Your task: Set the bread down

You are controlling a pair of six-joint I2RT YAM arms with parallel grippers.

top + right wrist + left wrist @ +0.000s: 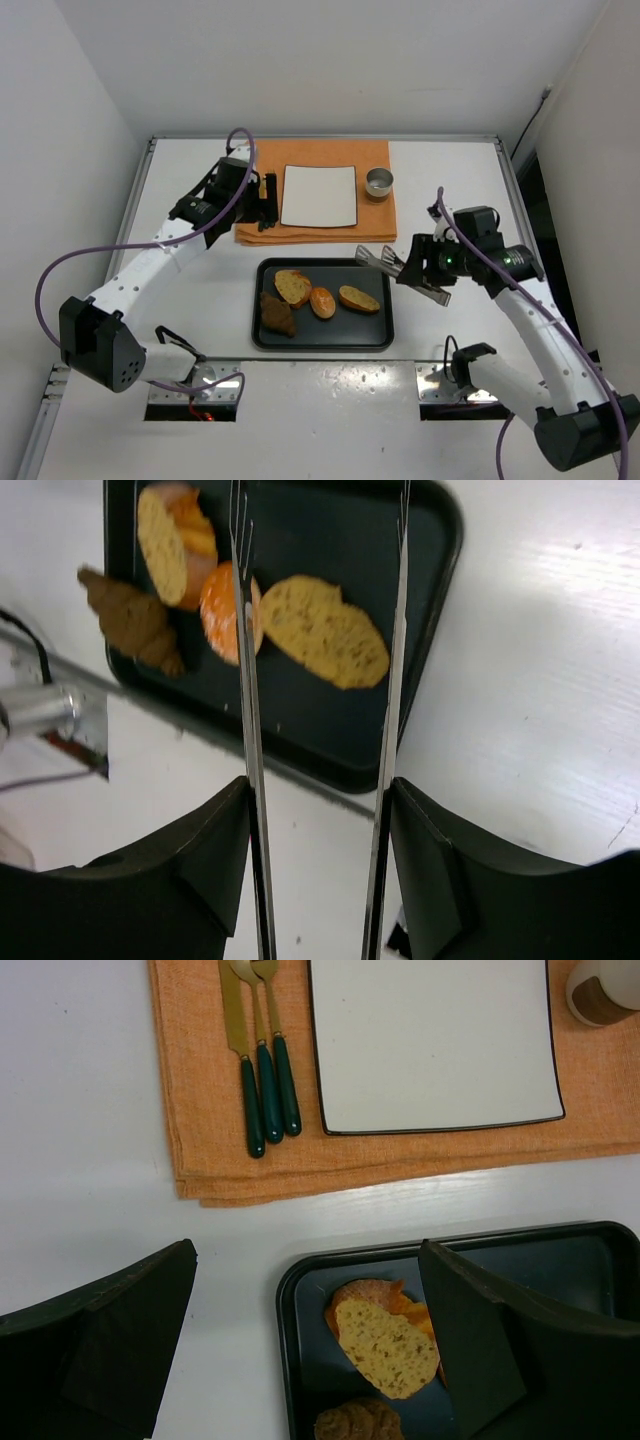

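Note:
Three bread pieces lie in a black tray (322,345): a round toasted slice (293,286), a glossy bun (322,302) and an oval slice (359,299). My right gripper (415,265) is shut on metal tongs (385,262), held above the tray's right edge. In the right wrist view the tongs' arms (245,680) stand apart, straddling the oval slice (325,630), with the bun (220,612) beside the left arm. My left gripper (262,205) is open and empty over the table behind the tray. The left wrist view shows the round slice (385,1345) below the gripper (308,1260).
A darker lumpy brown piece (277,314) lies at the tray's left. Behind the tray, an orange placemat (375,215) holds a white square plate (319,195), green-handled cutlery (265,1090) and a small metal cup (379,183). White walls enclose the table.

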